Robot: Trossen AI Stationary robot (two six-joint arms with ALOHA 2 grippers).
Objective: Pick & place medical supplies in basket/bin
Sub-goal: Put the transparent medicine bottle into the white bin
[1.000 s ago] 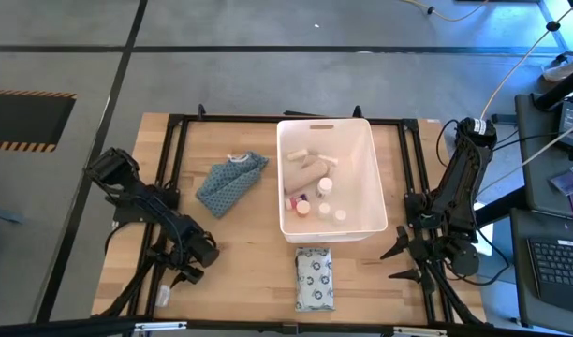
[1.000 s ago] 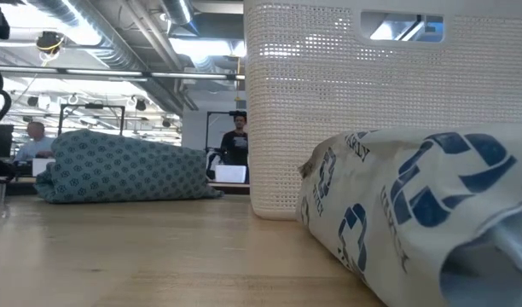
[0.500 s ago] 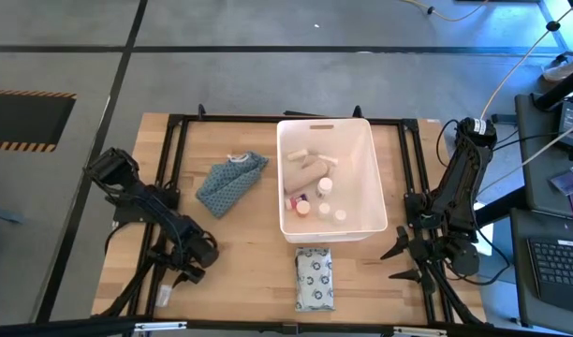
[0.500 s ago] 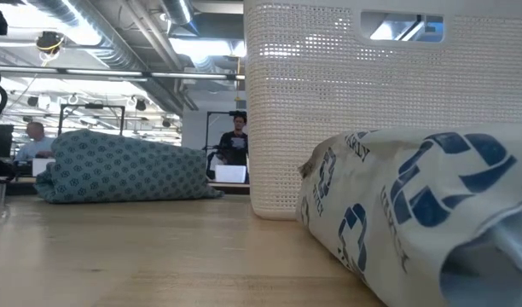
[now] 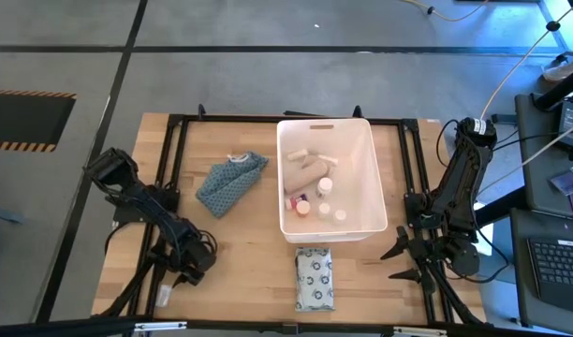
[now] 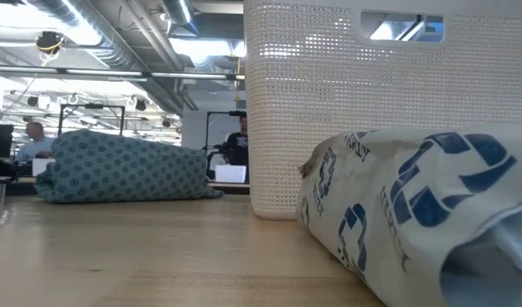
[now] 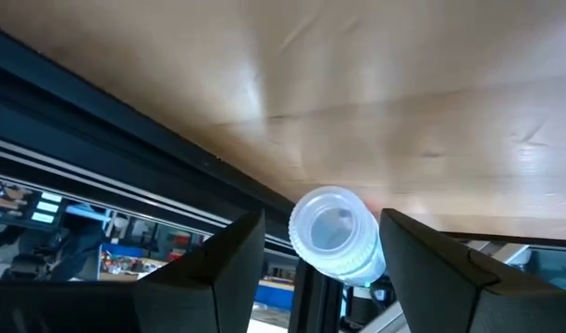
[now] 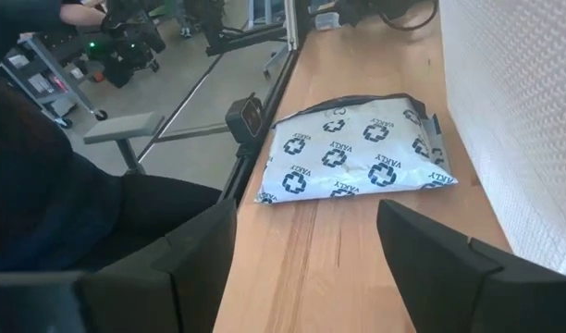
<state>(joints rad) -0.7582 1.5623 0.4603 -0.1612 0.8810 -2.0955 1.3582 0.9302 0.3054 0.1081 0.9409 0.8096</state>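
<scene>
Two dark claws are over the wooden bench (image 5: pixel 249 248), the left low and the right well above it, one at each near corner. The left claw (image 5: pixel 179 278) sits at the near left edge with its fingers spread apart, and a small clear-white ribbed pill bottle (image 7: pixel 335 231) lies on its side between them; whether the fingers touch it cannot be told. The right claw (image 5: pixel 404 259) waits near the right edge, fingers spread wide and holding nothing. A large white rectangular plastic tub (image 5: pixel 378 183) with tall perforated walls stands at the middle of the bench, its slot handle on the far short side. Inside it lie a beige bandage roll (image 5: pixel 310 169) and several small white bottles (image 5: pixel 324 186), one with a red cap (image 5: pixel 301 209). Just near of the tub, close to its wall, a flat grey-white soft pack with a blue pattern (image 5: pixel 315 278) lies on the bench. Left of the tub, well apart from it, a crumpled blue-green patterned cloth (image 5: pixel 228 183) rests on the wood.
</scene>
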